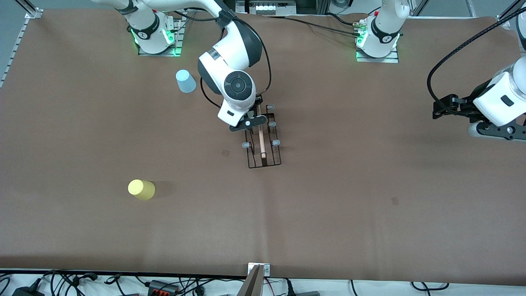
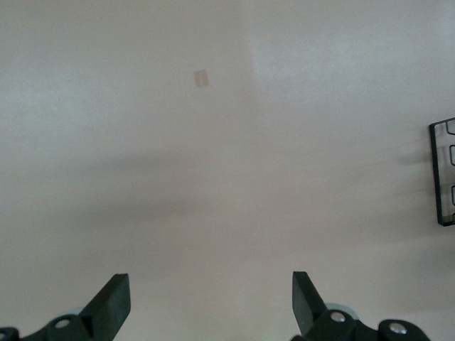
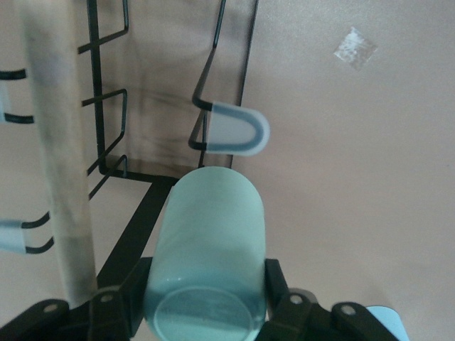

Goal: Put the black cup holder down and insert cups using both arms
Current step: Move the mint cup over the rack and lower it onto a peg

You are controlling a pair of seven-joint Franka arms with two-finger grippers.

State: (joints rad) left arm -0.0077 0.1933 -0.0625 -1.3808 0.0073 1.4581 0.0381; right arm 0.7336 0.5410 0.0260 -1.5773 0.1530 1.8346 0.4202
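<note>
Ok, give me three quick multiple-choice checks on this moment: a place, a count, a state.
1. Against the black cup holder, the yellow cup lies:
A nearer the front camera
B farther from it
C inside it

2. Cups resting free on the table:
A one
B two
C three

3. The left gripper is:
A shut on a cup
B shut on the holder
C open, holding nothing

Answers:
1 A: it shows lower in the front view.
2 B: the yellow cup and the light blue cup; the pale green cup is in the right gripper.
3 C: its fingers stand apart over bare table.
</note>
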